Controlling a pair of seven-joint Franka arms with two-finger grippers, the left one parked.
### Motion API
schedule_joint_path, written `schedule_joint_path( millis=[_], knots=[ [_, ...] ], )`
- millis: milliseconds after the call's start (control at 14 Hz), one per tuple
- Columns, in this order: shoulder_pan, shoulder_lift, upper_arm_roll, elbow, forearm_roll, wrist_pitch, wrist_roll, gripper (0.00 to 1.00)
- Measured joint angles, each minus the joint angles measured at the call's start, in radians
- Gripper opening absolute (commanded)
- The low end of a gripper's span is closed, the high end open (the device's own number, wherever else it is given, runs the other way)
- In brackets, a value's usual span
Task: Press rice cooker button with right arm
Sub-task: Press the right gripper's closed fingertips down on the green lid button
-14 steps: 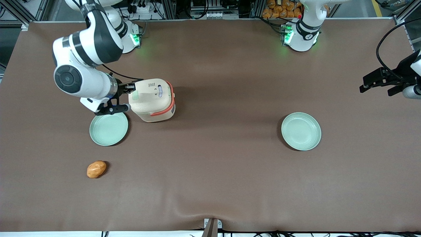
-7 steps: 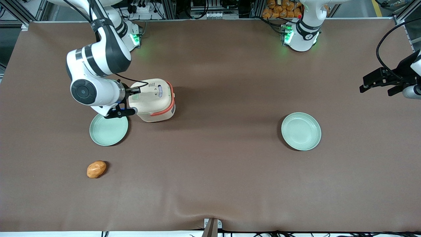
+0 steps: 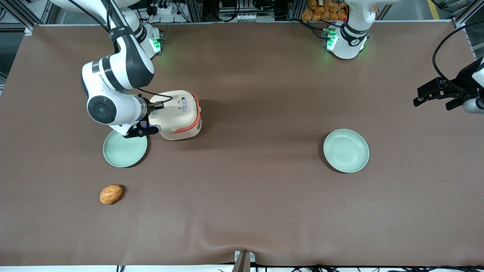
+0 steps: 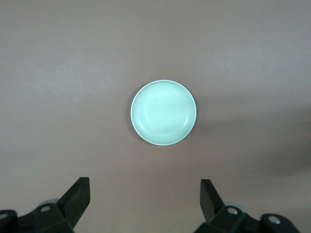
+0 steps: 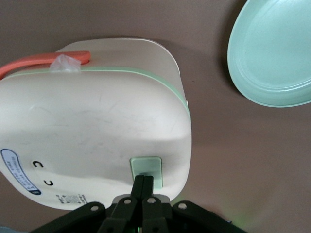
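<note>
The rice cooker [image 3: 177,114] stands on the brown counter [image 3: 257,196], toward the working arm's end, with its lid down. I see a cream rounded body, a pale green rim line and an orange-red handle band [image 3: 191,124] wrapping the side that faces the parked arm's end. In the right wrist view the cooker [image 5: 92,131] fills most of the frame, and I can read a small pale green rectangular button [image 5: 146,170] set into the lid near its edge.

The right arm [image 3: 113,87] reaches down over the cooker from the working arm's end of the counter. The gripper [image 5: 143,187] sits directly above the lid. I see the jaws pressed fully together, with no gap between them and nothing held. Their joined tips rest on the green button, touching its edge nearest the wrist camera. In the front view the gripper [image 3: 157,107] is mostly covered by the wrist housing.

A pale green plate [image 3: 125,148] lies on the counter just beside the cooker, nearer the front camera, partly under the arm's wrist. A second pale green plate [image 3: 346,150] lies well apart, toward the parked arm's end. An orange-brown rounded object [image 3: 110,194] lies nearer the front camera than the first plate.
</note>
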Motion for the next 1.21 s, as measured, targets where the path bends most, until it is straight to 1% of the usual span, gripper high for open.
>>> schedule_joint_path(
  millis=[1214],
  knots=[
    [0.005, 0.011, 0.000, -0.006, 0.002, 0.016, -0.001, 0.00]
  ],
)
